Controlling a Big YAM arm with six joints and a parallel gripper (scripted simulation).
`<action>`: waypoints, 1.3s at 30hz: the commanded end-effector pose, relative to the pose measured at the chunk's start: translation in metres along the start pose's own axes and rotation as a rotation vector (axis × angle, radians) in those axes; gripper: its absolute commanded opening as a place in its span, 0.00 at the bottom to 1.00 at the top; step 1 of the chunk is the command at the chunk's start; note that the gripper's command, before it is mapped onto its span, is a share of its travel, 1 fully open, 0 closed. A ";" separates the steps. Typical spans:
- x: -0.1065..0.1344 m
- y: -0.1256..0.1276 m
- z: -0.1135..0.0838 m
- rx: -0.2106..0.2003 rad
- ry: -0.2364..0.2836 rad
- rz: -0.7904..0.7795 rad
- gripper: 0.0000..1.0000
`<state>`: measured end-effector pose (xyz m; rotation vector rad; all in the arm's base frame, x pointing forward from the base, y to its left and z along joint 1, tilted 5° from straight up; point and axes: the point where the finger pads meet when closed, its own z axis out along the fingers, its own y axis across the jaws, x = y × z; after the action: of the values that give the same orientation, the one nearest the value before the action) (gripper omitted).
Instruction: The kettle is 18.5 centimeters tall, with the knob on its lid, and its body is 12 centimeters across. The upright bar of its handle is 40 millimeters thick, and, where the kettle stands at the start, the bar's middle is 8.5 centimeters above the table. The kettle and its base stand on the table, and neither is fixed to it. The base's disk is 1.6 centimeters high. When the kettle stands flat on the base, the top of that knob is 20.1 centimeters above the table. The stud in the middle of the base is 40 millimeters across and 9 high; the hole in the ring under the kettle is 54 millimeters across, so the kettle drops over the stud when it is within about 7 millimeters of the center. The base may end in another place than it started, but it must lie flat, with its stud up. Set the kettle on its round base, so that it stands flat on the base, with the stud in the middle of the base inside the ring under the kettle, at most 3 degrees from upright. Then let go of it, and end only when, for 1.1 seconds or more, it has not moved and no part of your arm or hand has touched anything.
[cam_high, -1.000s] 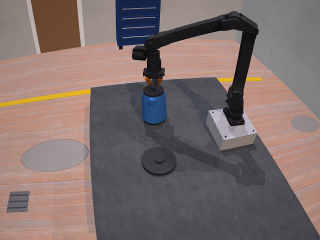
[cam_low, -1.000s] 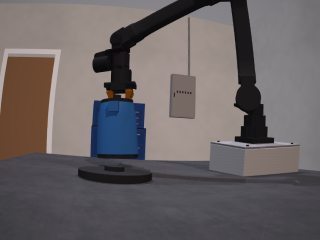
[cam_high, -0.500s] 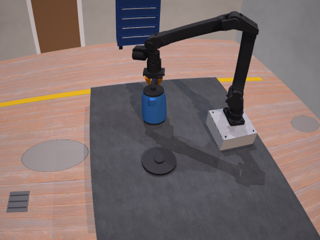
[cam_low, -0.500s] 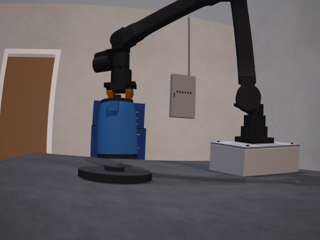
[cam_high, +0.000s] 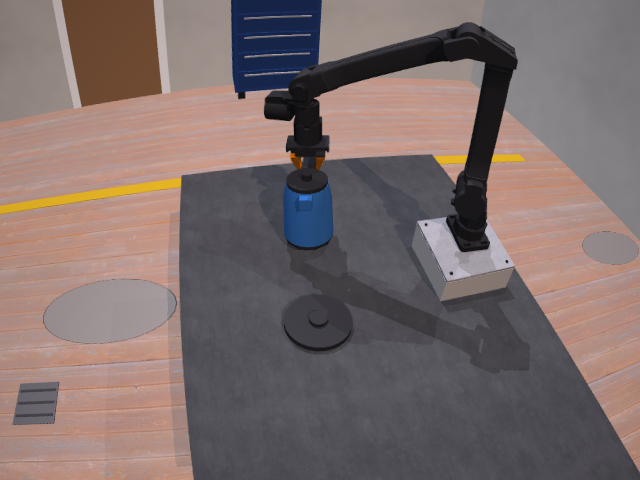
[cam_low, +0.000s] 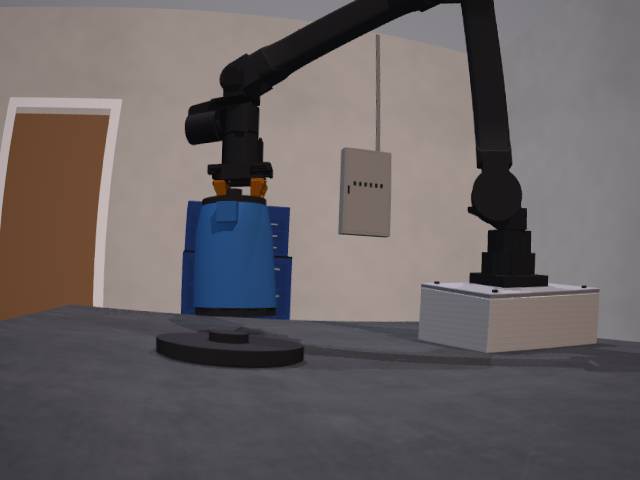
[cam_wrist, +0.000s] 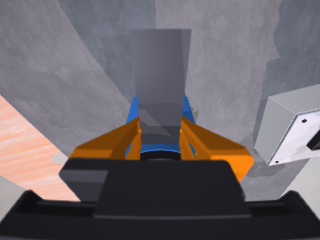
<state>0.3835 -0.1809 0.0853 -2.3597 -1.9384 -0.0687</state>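
My hand (cam_high: 308, 162) (cam_low: 240, 189) (cam_wrist: 160, 120) is clamped on the handle (cam_wrist: 161, 70); I should carry the kettle (cam_high: 308, 217) (cam_low: 234, 258) level, centring it over the base (cam_high: 297, 330) (cam_low: 180, 349) before lowering.

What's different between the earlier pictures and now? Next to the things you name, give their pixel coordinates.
Nothing has visibly changed. The gripper (cam_high: 308, 164) (cam_low: 239, 190) (cam_wrist: 160, 120) is still shut on the handle (cam_wrist: 160, 75) of the blue kettle (cam_high: 308, 219) (cam_low: 235, 258) (cam_wrist: 131, 114), with nothing newly grasped or let go. The kettle remains upright, away from its round base (cam_high: 300, 334) (cam_low: 230, 356), which lies where it was. The arm (cam_high: 382, 64) (cam_low: 315, 38) has kept its pose.
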 end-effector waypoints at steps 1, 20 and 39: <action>-0.007 0.031 -0.057 -0.126 -0.032 -0.018 0.00; -0.009 0.039 -0.075 -0.127 -0.032 -0.017 0.00; -0.009 0.040 -0.075 -0.131 -0.033 -0.018 0.00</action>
<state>0.3986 -0.1892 0.1102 -2.3731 -1.9524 -0.0810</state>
